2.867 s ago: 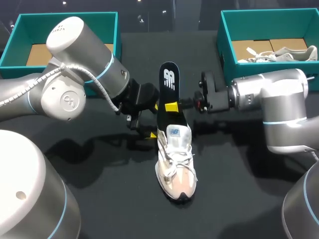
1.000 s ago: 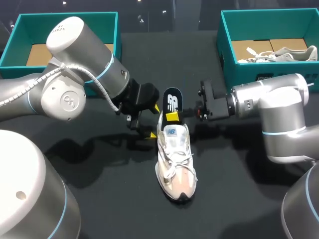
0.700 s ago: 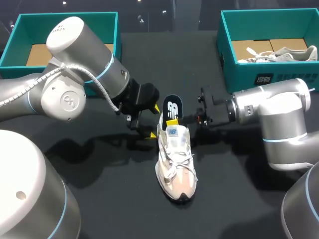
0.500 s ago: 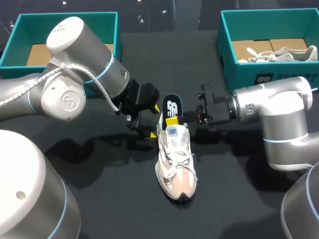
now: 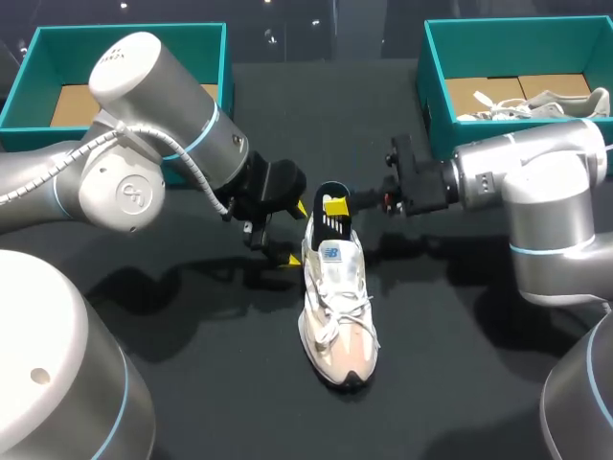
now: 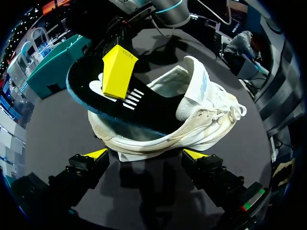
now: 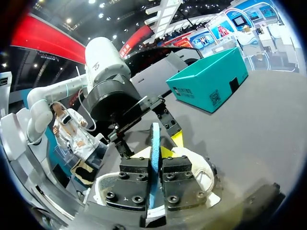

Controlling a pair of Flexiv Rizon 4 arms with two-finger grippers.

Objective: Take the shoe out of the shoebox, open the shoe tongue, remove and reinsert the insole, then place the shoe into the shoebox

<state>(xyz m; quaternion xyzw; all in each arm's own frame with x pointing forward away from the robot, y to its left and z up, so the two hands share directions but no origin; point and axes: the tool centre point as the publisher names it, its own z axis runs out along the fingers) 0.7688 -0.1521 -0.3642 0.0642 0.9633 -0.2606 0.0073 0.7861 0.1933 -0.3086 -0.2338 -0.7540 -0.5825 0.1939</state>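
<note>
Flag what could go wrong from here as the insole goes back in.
1. The insole's heel end stands up out of the shoe, pinched by the right gripper. Pushing on could buckle or fold it rather than seat it flat.
2. The left gripper has its fingers open beside the heel, not clamping, so the shoe may slide or tip under the push.

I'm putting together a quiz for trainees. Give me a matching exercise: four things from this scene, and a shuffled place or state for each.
1 insole
2 shoe
3 left gripper
4 right shoebox

a open, beside the shoe's heel
b on the table
c holds a second shoe
d pinched by the right gripper

Pairs: 1-d, 2-b, 3-a, 4-c
</note>
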